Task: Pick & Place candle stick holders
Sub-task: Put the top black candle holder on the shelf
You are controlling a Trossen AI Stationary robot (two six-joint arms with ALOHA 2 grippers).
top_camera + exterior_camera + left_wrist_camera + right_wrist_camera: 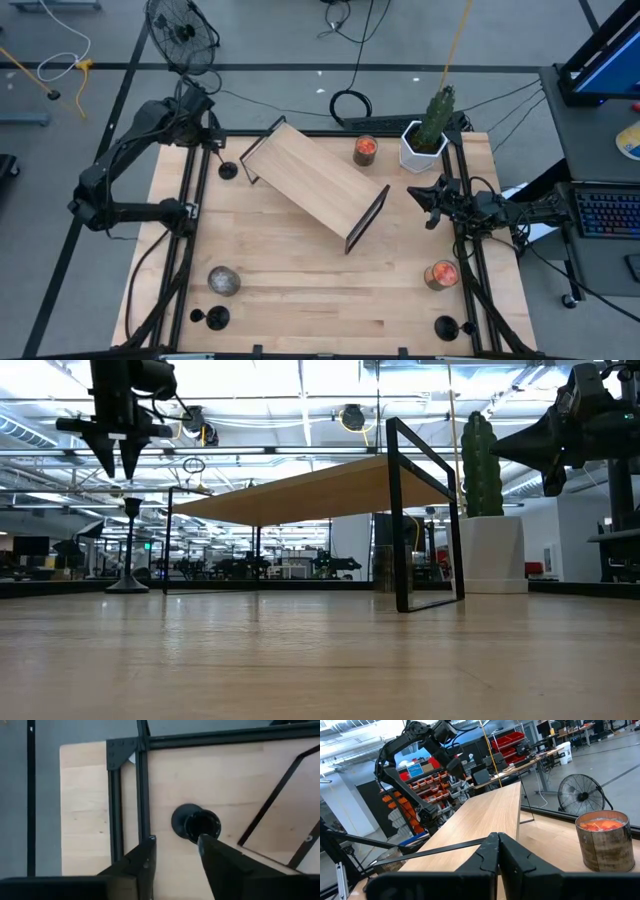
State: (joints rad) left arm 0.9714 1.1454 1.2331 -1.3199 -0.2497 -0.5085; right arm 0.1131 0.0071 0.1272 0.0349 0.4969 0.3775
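A black candle stick holder (228,170) stands upright on its disc base at the table's far left, beside the wooden shelf (315,185). It also shows in the low view (130,550) and from above in the left wrist view (196,824). My left gripper (175,844) is open and points down, hovering above the holder (118,462) without touching it. Two more holders stand near the front edge, one at the left (211,318) and one at the right (446,327). My right gripper (432,207) is shut and empty by the shelf's right end (495,840).
A white pot with a green plant (425,140) stands at the far right. Candle jars stand at the back (365,150) and front right (440,274). A round grey object (223,281) lies front left. Black frame rails (196,200) run along both table sides.
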